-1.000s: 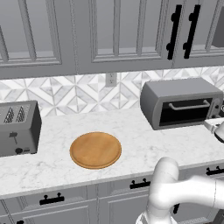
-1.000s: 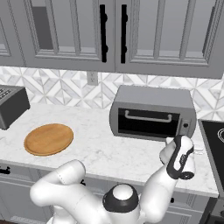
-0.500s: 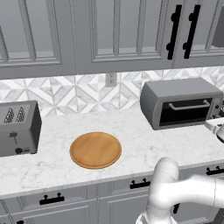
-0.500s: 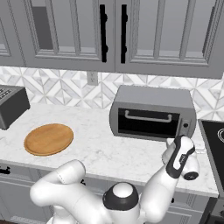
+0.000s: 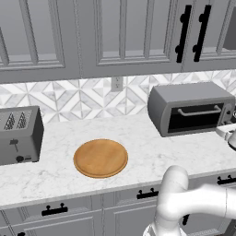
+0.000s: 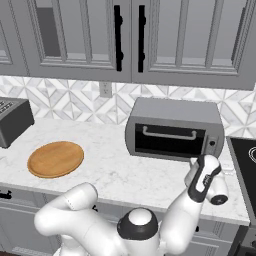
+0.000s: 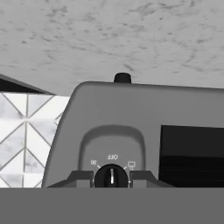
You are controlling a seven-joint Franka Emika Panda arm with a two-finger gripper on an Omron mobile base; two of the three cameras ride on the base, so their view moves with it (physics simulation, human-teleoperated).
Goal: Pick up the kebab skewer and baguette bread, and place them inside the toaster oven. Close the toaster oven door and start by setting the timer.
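We see a grey kitchen with a white marble counter [image 5: 138,152] and a diamond-patterned tile wall behind it. The toaster oven [image 6: 174,129] sits at the right end of the counter, against the wall. The toaster oven door [image 6: 170,140], dark glass with a horizontal silver bar handle, stands upright and closed.

In the hand view, which is rolled upside down, the oven's control strip sits in the lower middle of the frame. A round black timer knob [image 7: 111,176] sits between the two dark fingertips [image 7: 81,178]. The gripper [image 7: 111,178] is clenched on that knob, one tip on either side. Small white lettering rings the dial: we can read "OFF" and "30"; a third mark is too blurred to make out. A white pointer line on the knob aims towards "OFF".

From the right base view, the white arm reaches up to the oven's right front corner, and its hand [image 6: 202,176] covers the lower part of the control strip.

A round wooden board [image 5: 101,158] lies bare on the counter, well left of the oven. A grey slot toaster [image 5: 19,134] stands at the far left. We cannot see inside the oven.
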